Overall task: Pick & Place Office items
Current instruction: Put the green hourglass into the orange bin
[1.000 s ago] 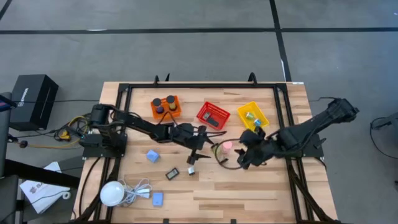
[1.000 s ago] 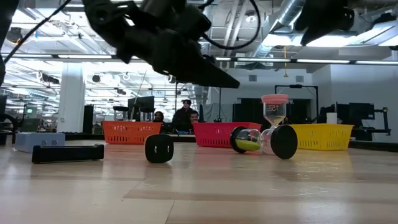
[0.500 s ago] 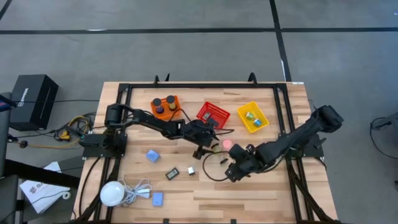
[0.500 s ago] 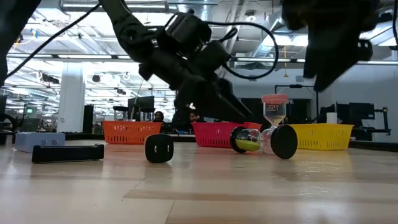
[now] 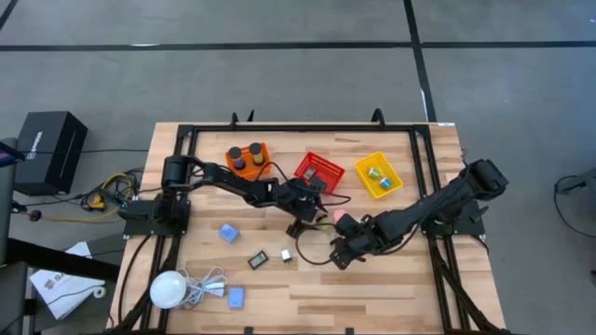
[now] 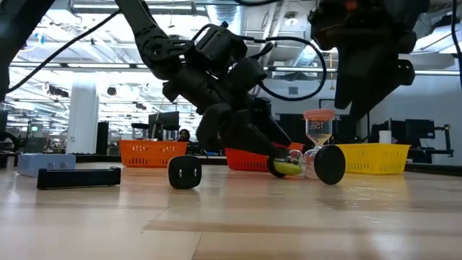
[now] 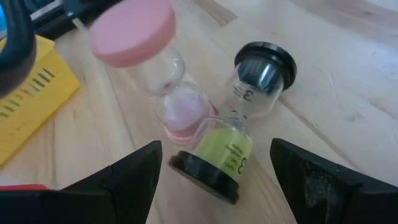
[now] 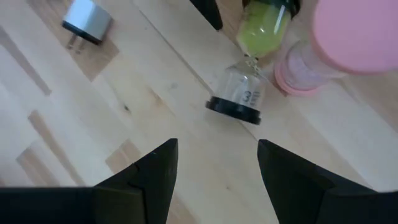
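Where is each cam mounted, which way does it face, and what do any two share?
High: above the table, looking straight down; both arms and the three baskets show.
Low: at tabletop height, looking level across into the room; both arms drop in from above.
Left wrist: on the left arm, looking down past its open fingers at the black-capped hourglass lying beside the upright pink hourglass.
Right wrist: on the right arm, looking down past its open fingers at the same pair.
Shared: both wrist views hold both hourglasses.

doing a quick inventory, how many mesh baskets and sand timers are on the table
mesh baskets: 3 (orange, red, yellow)
sand timers: 2 (pink, upright; black-capped, green sand, lying down)
total: 5
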You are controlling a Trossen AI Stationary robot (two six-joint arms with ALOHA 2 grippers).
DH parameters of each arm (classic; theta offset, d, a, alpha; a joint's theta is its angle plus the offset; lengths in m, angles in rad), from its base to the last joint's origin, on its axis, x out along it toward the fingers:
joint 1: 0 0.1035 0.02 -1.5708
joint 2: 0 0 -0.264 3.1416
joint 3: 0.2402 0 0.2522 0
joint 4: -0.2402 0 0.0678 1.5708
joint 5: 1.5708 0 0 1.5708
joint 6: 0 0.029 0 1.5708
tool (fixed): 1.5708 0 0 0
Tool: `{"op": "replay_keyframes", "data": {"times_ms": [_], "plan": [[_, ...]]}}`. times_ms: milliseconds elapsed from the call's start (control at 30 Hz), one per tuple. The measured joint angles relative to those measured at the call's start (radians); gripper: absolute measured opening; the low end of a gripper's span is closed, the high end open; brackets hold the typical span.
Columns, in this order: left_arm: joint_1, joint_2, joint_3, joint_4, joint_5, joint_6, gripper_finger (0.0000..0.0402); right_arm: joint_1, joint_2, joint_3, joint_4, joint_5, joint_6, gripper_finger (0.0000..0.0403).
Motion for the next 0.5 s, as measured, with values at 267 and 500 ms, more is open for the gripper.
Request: {"op": "replay_keyframes", "data": {"times_ms": [267, 500], "plan": [[0.000, 0.020, 0.000, -0.002, 0.001, -0.008, 0.0294, 0.000, 0.008, 0.000, 0.021, 0.000, -0.007, 0.0212], [-0.016, 0.021, 0.001, -0.070, 0.000, -0.028, 0.0294, 0.002, 0.008, -0.001, 0.024, -0.003, -0.010, 0.0212]]}}
